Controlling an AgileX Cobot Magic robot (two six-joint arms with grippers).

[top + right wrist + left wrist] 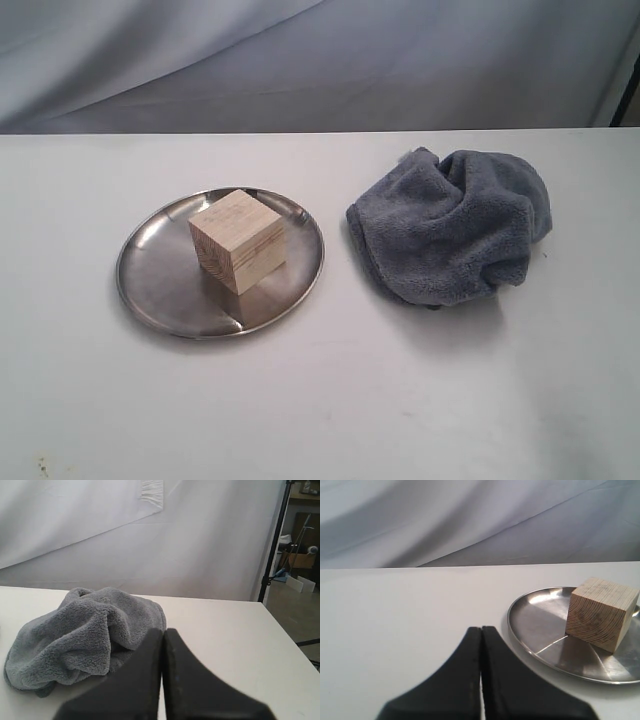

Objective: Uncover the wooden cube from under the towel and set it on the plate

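Note:
The wooden cube (238,240) rests on the silver plate (150,275) at the left of the table, uncovered. In the left wrist view the wooden cube (601,614) sits on the plate (535,615), off to one side of my left gripper (481,629), whose black jaws are pressed together with nothing between them. The blue-grey towel (450,225) lies bunched up to the right of the plate, apart from it. My right gripper (164,631) is shut and empty, well short of the towel (85,635). Neither gripper shows in the exterior view.
A white tabletop (320,400) carries everything. A pale cloth backdrop (300,60) hangs behind the table's far edge. A black stand pole (275,540) and some clutter stand beyond the table's right end.

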